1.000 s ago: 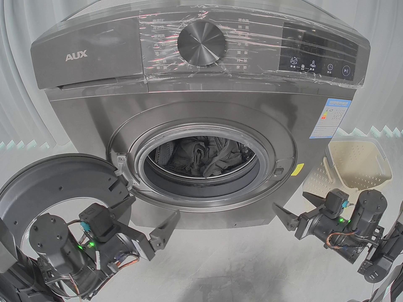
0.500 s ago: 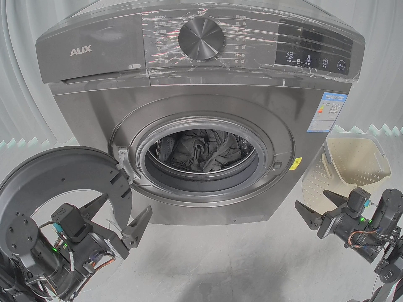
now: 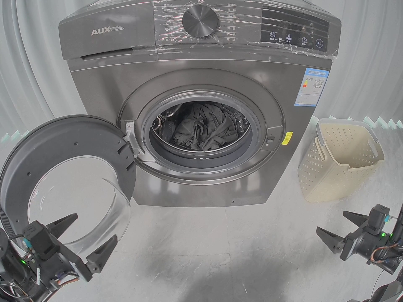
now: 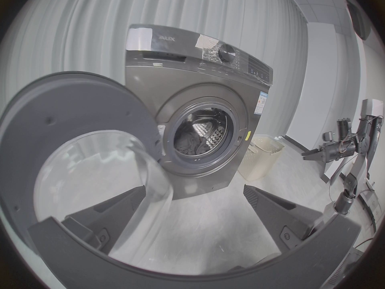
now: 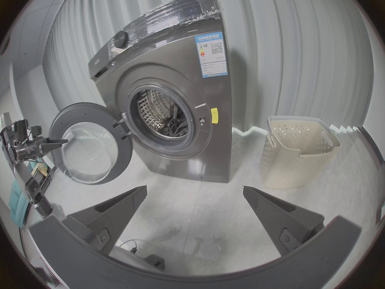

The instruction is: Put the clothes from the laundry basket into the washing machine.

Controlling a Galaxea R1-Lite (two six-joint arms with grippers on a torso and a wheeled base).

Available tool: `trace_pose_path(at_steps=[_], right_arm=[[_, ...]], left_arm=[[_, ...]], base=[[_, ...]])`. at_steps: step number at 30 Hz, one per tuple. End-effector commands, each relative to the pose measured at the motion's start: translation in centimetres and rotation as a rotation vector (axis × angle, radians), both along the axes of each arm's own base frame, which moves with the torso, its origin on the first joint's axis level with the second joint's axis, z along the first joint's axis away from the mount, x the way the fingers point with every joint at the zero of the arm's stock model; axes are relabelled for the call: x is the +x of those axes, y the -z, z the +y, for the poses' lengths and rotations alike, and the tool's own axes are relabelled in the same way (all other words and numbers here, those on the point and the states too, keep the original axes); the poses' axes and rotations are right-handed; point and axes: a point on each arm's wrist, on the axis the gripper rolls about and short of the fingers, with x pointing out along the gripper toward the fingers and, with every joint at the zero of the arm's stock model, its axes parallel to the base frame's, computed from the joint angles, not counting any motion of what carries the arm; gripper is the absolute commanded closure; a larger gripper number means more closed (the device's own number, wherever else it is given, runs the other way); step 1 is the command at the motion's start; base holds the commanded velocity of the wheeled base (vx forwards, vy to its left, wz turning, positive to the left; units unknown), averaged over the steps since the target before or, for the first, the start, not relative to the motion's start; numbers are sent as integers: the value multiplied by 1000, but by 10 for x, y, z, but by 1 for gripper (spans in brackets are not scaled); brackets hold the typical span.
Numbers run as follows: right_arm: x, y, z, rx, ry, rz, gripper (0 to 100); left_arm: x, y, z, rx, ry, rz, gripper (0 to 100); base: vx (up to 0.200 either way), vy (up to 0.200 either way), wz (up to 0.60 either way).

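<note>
The grey washing machine [image 3: 201, 63] stands with its round door [image 3: 63, 147] swung wide to the left. Dark grey clothes [image 3: 205, 126] lie bunched inside the drum, also seen as clothes [image 4: 190, 143] and clothes [image 5: 176, 125]. The cream perforated laundry basket [image 3: 340, 164] stands on the floor to the machine's right, tilted slightly; its bare inner walls show. My left gripper [image 3: 95, 227] is open, low in front of the door's glass bowl. My right gripper [image 3: 331, 222] is open and holds nothing, on the near side of the basket [image 5: 296, 157] and apart from it.
Pale grey floor [image 3: 218, 248] stretches between the grippers and the machine. White pleated curtains [image 3: 25, 63] hang behind and beside the machine. The open door [image 5: 90, 141] juts out over the floor on the left side.
The whole head view has shifted: the machine now looks farther and smaller, so the camera backed away. Both arms have drawn back, away from the machine, grippers still open.
</note>
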Motion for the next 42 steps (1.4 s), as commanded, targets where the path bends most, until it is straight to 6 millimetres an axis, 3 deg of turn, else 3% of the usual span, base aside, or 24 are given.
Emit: trace_pose_path(at_steps=[1,9,17,19,25,29,34,38,42], right_arm=[[-51,-8,-32,52,46,-99,0],[-91,0,-59,34,251,-223,0],[-120,18,-66,27,355,-282,0],[-129,32,-67,-4,356,-261,0],[-129,32,-66,2,369,-261,0],[-133,33,-63,-38,485,-304,0],[-136,39,-61,-30,342,-307,0],[-137,40,-61,-63,308,-293,0],[-137,40,-60,-70,285,-295,0]], left_arm=[[-42,-1,45,-78,-73,-83,0],[-69,10,70,-105,-248,-149,0],[-93,33,78,-74,-319,-151,0],[-101,38,77,-80,-314,-192,0],[-103,44,77,-42,-437,-160,0],[-103,47,77,-23,-460,-133,0],[-104,47,77,-3,-462,-136,0],[-104,47,77,-14,-440,-134,0],[-104,49,73,-61,-280,-98,0]], base=[[0,0,0],[-150,0,0],[0,0,0],[0,0,0],[0,0,0],[0,0,0],[0,0,0],[0,0,0],[0,0,0]])
